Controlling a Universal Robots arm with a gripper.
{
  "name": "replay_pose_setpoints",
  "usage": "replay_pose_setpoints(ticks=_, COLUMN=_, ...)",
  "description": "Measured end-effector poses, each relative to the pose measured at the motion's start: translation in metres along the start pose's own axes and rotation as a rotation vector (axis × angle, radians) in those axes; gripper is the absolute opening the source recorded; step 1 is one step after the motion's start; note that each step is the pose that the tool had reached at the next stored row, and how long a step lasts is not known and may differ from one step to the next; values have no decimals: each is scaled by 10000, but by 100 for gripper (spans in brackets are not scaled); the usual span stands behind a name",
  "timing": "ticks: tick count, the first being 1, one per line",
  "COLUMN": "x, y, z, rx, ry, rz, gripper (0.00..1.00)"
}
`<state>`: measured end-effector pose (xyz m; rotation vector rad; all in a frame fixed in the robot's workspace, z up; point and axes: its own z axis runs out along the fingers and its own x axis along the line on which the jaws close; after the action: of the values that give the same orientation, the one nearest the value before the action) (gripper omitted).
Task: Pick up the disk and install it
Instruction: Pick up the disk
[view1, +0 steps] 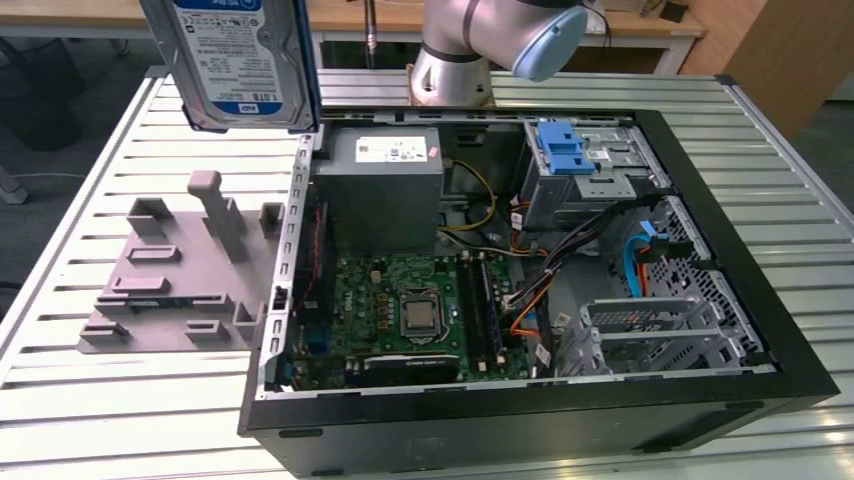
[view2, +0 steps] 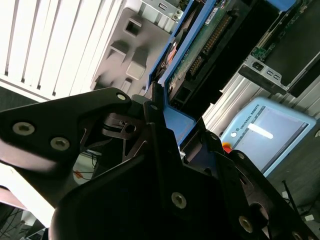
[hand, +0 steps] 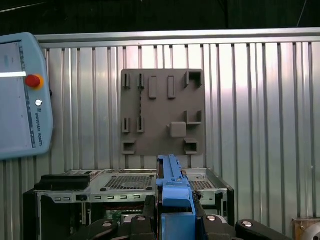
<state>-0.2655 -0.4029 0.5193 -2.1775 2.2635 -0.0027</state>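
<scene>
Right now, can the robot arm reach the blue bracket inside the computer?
Probably yes. The case lies open and the blue bracket sits uncovered, though the jaws are shut on the disk.

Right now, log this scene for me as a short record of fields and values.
tool: shut on the disk's blue carrier
disk: held upright in the air, outside the case; not installed
computer case: open, lying on the slatted table
grey fixture plate: on the table, on the exterior view's left of the case
power supply box: inside the case, at its far end
</scene>
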Motion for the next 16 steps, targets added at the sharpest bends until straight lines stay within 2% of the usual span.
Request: replay_pose_setpoints(ticks=16, x=5, y=-117, z=1, rx=1, ry=0, rz=1, gripper=36)
